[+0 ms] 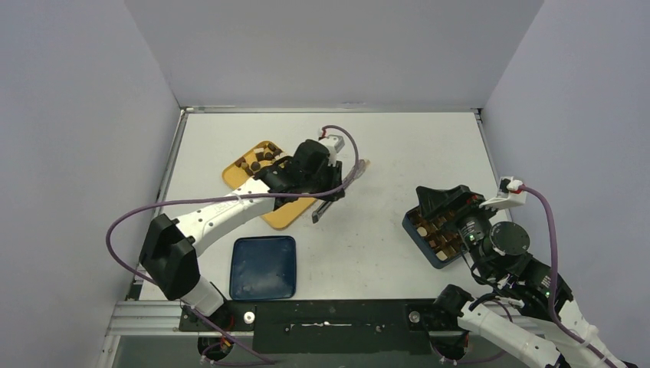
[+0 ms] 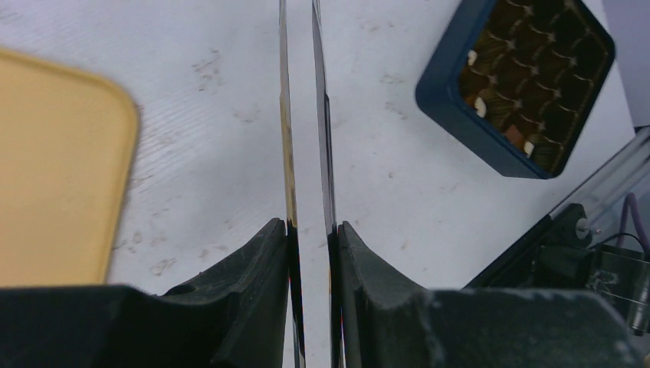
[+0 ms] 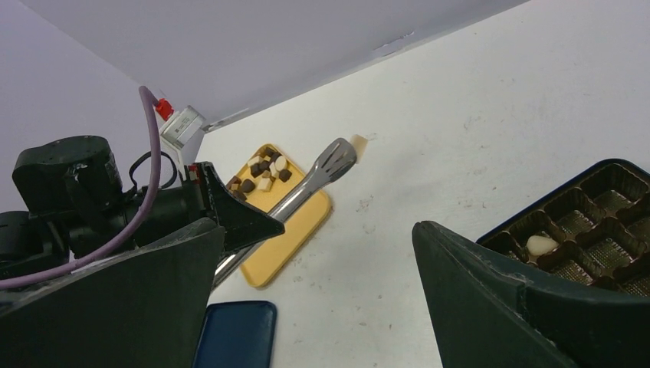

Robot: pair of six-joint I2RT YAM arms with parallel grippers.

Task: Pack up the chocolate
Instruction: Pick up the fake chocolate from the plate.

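Several dark brown, light brown and cream chocolate pieces (image 1: 257,159) (image 3: 262,173) lie heaped at the far end of a yellow tray (image 1: 285,212) (image 2: 54,169). My left gripper (image 1: 306,176) (image 2: 313,230) is shut on long metal tongs (image 1: 346,178) (image 3: 326,170) that reach right, beyond the tray. One cream piece (image 1: 366,162) (image 3: 358,142) sits at the tongs' tip, over the table. A blue box (image 1: 420,236) (image 2: 441,84) with a brown cell insert holds some pieces, one of them cream (image 3: 541,244). My right gripper (image 1: 447,201) (image 3: 320,227) stands open over the box's far-left side, holding nothing.
A dark blue lid (image 1: 263,267) (image 3: 238,333) lies flat near the front edge, below the yellow tray. White walls close in the table at the back and on both sides. The left arm's purple cable (image 1: 349,146) loops above its wrist.
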